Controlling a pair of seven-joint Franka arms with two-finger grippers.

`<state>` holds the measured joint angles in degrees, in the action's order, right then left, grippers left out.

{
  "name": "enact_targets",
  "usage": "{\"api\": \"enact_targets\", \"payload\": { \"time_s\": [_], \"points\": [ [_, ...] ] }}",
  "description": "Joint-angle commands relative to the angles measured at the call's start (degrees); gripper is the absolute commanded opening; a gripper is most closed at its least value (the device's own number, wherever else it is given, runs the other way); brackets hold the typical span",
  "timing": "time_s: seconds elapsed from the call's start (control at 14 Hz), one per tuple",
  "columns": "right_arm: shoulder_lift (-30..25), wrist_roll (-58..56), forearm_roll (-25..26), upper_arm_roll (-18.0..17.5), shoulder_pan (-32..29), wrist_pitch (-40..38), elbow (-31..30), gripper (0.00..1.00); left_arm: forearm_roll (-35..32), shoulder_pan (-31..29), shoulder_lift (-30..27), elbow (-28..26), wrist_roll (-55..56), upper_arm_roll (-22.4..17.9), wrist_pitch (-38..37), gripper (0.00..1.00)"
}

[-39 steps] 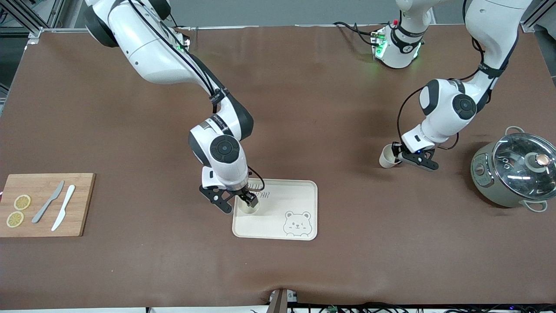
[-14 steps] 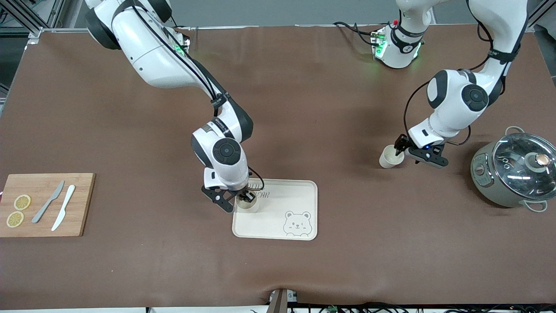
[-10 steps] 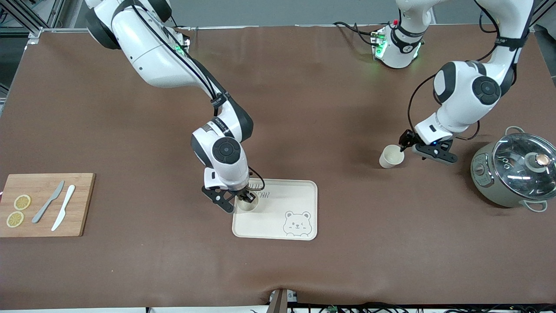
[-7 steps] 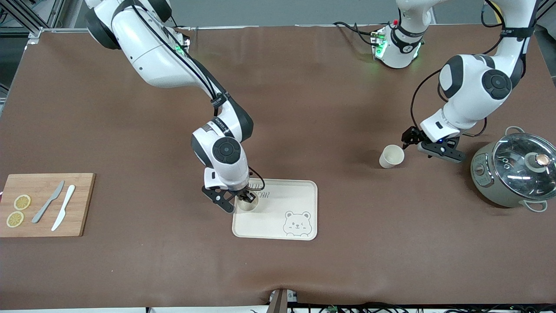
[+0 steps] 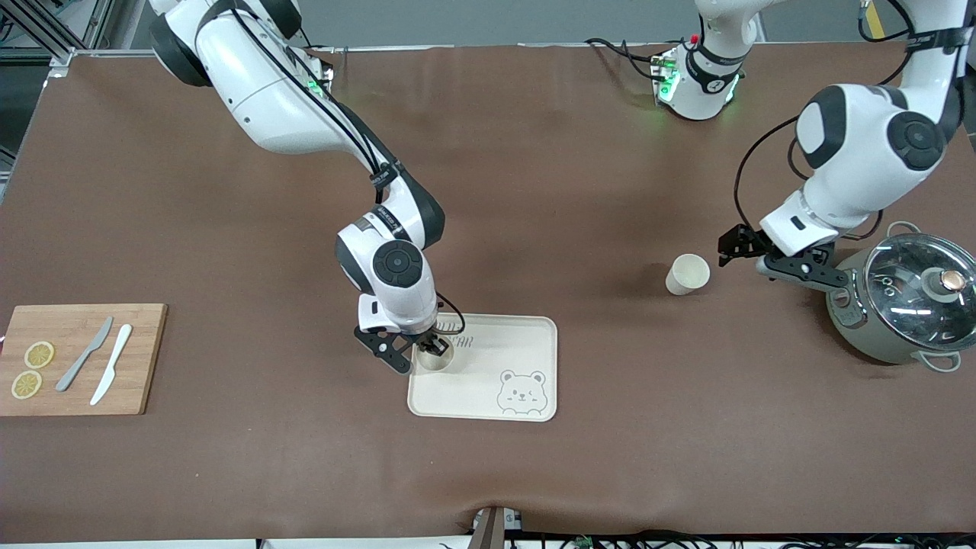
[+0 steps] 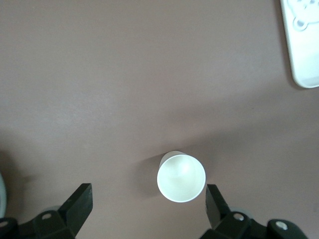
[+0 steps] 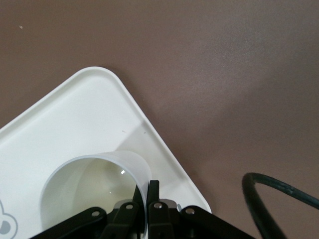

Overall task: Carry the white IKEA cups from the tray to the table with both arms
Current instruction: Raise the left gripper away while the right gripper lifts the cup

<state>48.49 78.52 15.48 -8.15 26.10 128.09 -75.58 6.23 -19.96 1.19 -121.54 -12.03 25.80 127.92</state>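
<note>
Pinching the wall of the cup [image 5: 431,358] on the tray [image 5: 526,341] with the right gripper [image 5: 427,349], ready for lifting. Hanging spread and empty, the left gripper [image 5: 751,252], near the cup on the table [image 5: 688,273].

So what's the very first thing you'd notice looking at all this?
Probably the right gripper, its jaws pinching the rim of a white cup standing on the bear tray. Next, the other cup, standing alone on the brown table toward the left arm's end, with the left gripper open beside it, near a shiny glass-lidded pot.
</note>
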Motion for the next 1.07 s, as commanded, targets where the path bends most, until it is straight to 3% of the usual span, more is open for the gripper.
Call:
{"api": "enact_targets", "payload": {
  "time_s": [0.0, 0.14, 0.5, 0.71, 1.0],
  "points": [
    [-2.7, 0.6, 0.8, -1.1, 0.0, -3.0, 0.1, 0.00, 0.6, -0.7, 0.1, 5.2, 4.4, 0.3, -3.7, 1.00],
    [-4.4, 0.4, 0.5, -1.4, 0.0, -6.0, 0.6, 0.00, 0.3, -0.6, 0.6, 8.8, 7.2, 0.2, -6.4, 1.00],
    [-13.8, -5.2, -1.0, -7.4, -4.1, -17.4, 0.5, 0.00, -3.9, -1.0, 0.9, 18.3, 10.9, 0.3, -17.2, 1.00],
    [-21.5, -16.7, -6.8, -7.4, -7.9, -26.4, 0.4, 0.00, -4.0, -0.9, 0.9, 22.6, 12.5, 0.3, -21.6, 1.00],
    [-29.6, -34.8, -8.5, -7.3, -15.9, -37.3, -0.5, 0.00, -6.0, -0.7, 0.9, 25.1, 12.5, 0.2, -24.1, 1.00]
  ]
}}
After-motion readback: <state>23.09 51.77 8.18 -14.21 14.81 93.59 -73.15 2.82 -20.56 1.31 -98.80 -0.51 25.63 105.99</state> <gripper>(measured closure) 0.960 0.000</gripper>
